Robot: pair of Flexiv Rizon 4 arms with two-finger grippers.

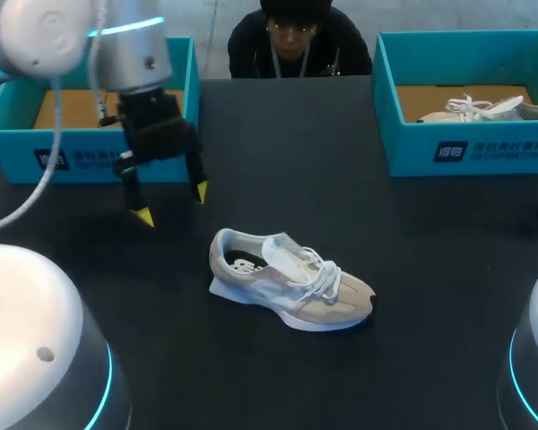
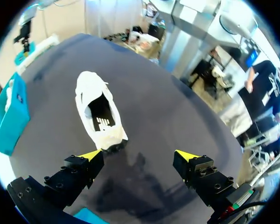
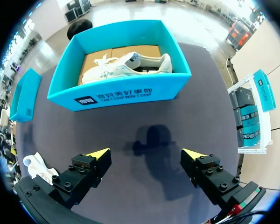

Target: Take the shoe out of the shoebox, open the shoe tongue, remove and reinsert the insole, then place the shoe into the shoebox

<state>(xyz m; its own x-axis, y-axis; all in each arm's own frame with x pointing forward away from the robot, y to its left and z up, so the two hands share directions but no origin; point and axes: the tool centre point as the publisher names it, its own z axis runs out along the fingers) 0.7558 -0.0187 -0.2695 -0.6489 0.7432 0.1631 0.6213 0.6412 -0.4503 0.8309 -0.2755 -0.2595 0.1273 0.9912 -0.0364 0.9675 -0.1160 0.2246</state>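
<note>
We see a broad, dark bench (image 1: 296, 161) — matte, evenly lit, with soft shadows lying on its top.

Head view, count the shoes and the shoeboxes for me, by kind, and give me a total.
Shoes: 2, the loose shoe on the table and the second shoe inside the right shoebox.
Shoeboxes: 2, that one and the left shoebox.
Total: 4
</note>
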